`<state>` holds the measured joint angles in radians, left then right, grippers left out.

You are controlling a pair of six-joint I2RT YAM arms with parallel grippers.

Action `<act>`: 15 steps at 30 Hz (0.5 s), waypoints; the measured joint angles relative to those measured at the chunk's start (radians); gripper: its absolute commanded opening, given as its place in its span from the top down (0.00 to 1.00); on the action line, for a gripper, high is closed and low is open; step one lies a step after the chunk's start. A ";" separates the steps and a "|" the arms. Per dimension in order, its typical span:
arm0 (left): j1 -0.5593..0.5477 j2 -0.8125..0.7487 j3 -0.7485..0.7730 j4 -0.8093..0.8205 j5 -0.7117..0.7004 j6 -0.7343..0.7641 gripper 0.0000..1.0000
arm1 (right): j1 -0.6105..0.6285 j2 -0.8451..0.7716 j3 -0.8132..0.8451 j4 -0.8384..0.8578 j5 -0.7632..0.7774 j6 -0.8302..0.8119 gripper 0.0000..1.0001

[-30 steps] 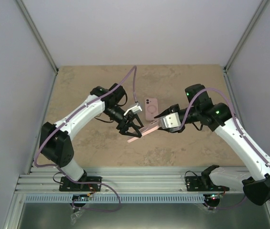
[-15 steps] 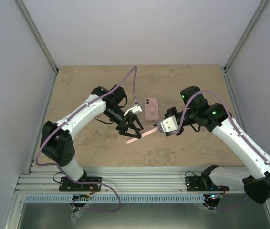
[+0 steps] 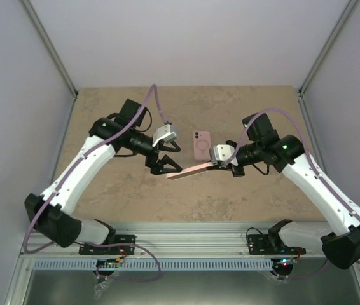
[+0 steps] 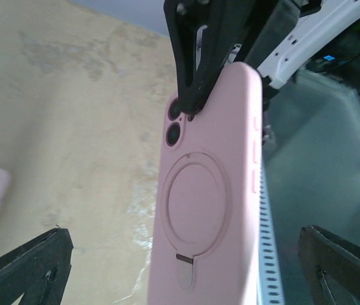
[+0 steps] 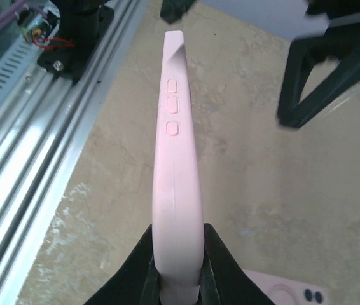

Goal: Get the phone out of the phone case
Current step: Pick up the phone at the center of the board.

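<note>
Top view: I see a mottled beige tabletop (image 3: 256,190) between pale grey walls (image 3: 186,44). My right pincer (image 3: 223,164) clamps the 3 o'clock end of the pink silicone phone case with ring stand (image 3: 189,170), held off the tabletop; the left pincer (image 3: 163,167) sits at its 9 o'clock end. A second pink ringed slab (image 3: 201,145) lies flat at 12 o'clock.

Left wrist: left fingers (image 4: 27,273) gape wide, clear of the case.

Right wrist: right fingers (image 5: 147,270) pinch its near end.

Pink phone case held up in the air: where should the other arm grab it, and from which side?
Probably the free end near the kickstand, approached from the left arm's side. The right end effector clamps the camera end of the phone case, and the open left end effector faces that free end.
</note>
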<state>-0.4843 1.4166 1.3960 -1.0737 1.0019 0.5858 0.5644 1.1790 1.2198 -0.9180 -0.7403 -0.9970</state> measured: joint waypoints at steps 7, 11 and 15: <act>-0.044 -0.066 0.084 -0.039 -0.202 0.032 0.14 | -0.018 0.092 -0.006 -0.024 -0.096 0.158 1.00; -0.128 -0.037 0.117 -0.119 -0.272 0.074 0.27 | -0.034 0.094 -0.010 -0.022 -0.143 0.225 0.99; -0.187 -0.010 0.122 -0.171 -0.326 0.081 0.36 | -0.039 0.094 -0.010 -0.019 -0.169 0.259 0.99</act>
<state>-0.6708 1.4071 1.5185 -1.2446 0.6758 0.6666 0.5255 1.2732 1.2098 -0.9367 -0.9089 -0.7376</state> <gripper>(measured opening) 0.703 0.095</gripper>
